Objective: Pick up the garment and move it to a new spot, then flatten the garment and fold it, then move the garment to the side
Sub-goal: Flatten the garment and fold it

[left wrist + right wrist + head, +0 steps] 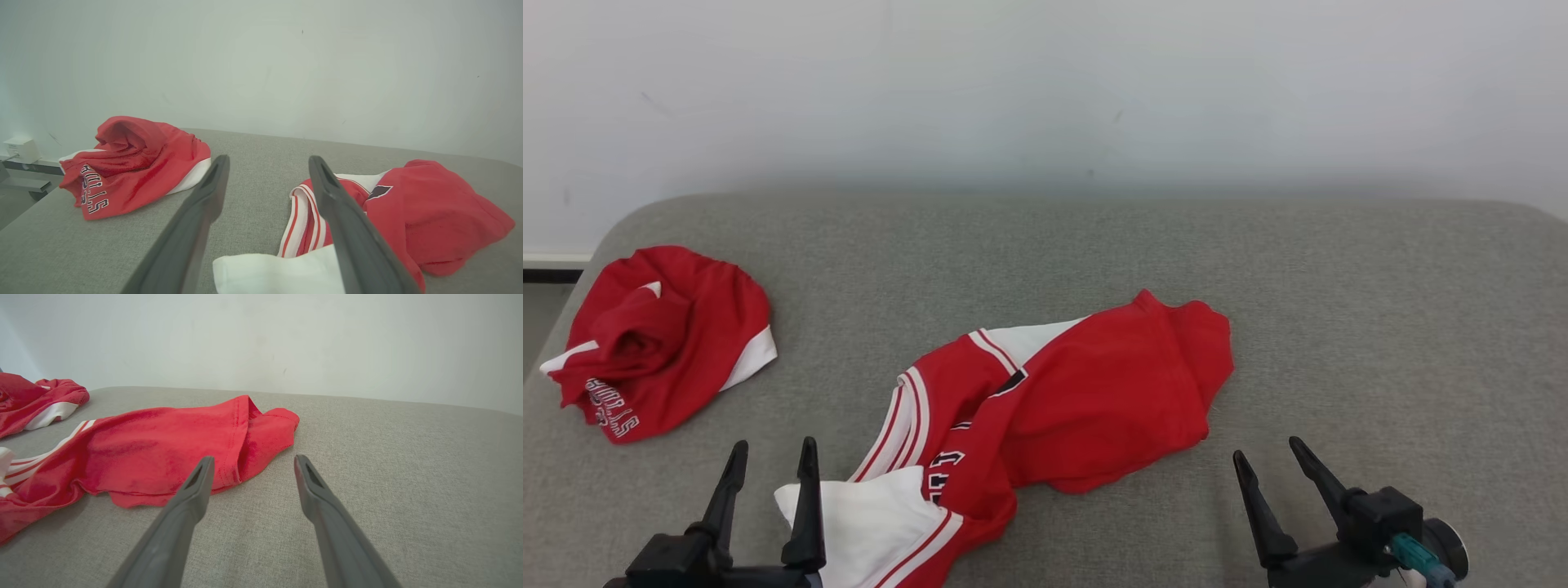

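Note:
A red garment [1094, 392] with white panels and red-and-white striped trim lies crumpled on the grey padded surface [1339, 310], at the front middle. Its white end reaches the near edge beside my left gripper [774, 447], which is open and empty. In the left wrist view the garment [429, 204] spreads to the right of the left gripper [269, 158], with the white corner under the right finger. My right gripper [1266, 448] is open and empty, just right of the garment's red end. The right wrist view shows the garment [163, 445] ahead and left of the right gripper [254, 457].
A second red and white garment [662, 343] with lettering sits bunched near the surface's left edge, also seen as a heap [135, 167] in the left wrist view. A pale wall [1045, 82] runs behind. A white box [20, 149] sits on the wall past the left edge.

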Available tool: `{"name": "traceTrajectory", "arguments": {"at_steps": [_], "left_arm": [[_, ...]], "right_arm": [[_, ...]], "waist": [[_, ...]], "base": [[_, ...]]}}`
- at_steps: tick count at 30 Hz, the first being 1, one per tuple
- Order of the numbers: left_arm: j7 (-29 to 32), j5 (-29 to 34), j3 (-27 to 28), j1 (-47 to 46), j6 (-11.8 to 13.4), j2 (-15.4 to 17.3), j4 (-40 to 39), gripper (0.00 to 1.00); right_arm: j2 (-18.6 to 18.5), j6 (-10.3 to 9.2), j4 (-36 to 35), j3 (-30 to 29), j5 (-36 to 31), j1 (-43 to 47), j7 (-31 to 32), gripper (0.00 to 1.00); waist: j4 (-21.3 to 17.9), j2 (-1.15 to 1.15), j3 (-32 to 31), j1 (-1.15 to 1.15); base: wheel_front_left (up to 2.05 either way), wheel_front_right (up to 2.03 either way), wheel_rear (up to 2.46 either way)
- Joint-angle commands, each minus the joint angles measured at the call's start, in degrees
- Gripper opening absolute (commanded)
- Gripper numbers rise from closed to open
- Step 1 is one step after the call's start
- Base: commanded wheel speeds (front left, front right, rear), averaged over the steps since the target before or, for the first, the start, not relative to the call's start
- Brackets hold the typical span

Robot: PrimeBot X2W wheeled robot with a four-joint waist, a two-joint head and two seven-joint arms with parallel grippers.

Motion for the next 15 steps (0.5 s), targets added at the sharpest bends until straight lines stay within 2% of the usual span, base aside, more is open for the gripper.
{"name": "traceTrajectory", "arguments": {"at_steps": [1,14,15], "left_arm": [[0.0,0.1,0.0,-0.8,-0.1,-0.2,0.3,1.0],[0.0,0.3,-0.5,-3.4,-1.4,-1.8,1.5,1.0],[0.0,0.3,-0.4,-3.5,-1.5,-1.9,1.5,1.0]], "right_arm": [[-0.7,-0.15,1.4,0.8,0.8,-1.6,0.0,1.0],[-2.7,-0.15,17.3,7.0,3.9,-12.6,-0.8,1.0],[-2.6,-0.15,18.2,7.6,4.4,-13.1,-0.8,0.77]], "waist": [[1.7,0.0,1.3,-0.01],[8.4,0.0,5.2,-0.01],[8.6,0.0,5.4,-0.01]], "base": [[0.0,0.0,0.0],[0.0,0.0,0.0],[0.0,0.0,0.0]]}}
